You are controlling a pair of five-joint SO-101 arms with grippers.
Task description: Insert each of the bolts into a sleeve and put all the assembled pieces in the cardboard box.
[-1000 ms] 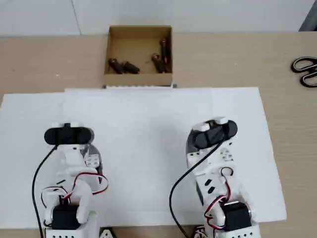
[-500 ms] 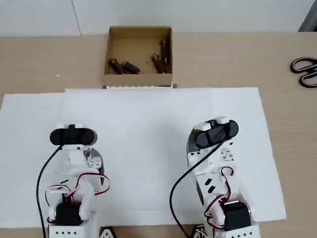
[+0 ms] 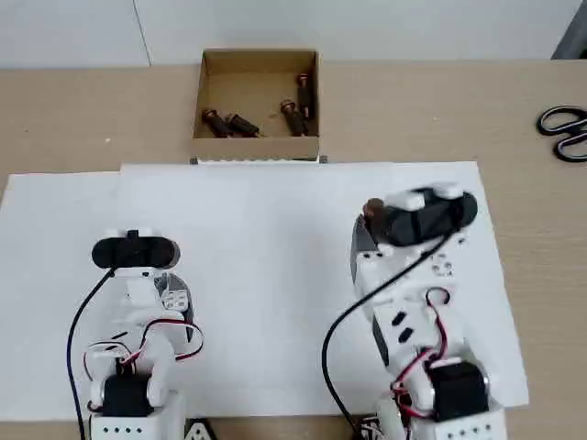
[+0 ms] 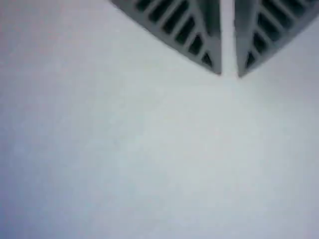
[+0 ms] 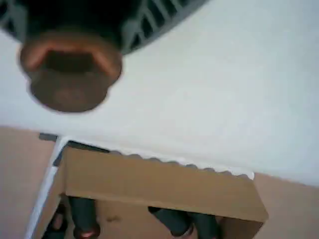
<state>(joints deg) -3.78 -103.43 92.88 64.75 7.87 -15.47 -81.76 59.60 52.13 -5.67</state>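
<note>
Brown assembled pieces (image 3: 229,123) in cardboard box (image 3: 258,148)

Cardboard box (image 3: 260,57) plain tan-brown; pieces (image 3: 229,122) inside it dark brown with coppery ends. Bolt (image 5: 70,74) coppery brown, darker in its hollow. Paper sheet (image 3: 275,229) plain white, on a light wood-tone table (image 3: 92,101). Scissors (image 3: 567,128) black. Left gripper (image 4: 229,73) grey, slatted rib pattern. Left arm (image 3: 138,293) and right arm (image 3: 404,275) white, black motors, red and black wires.
</note>
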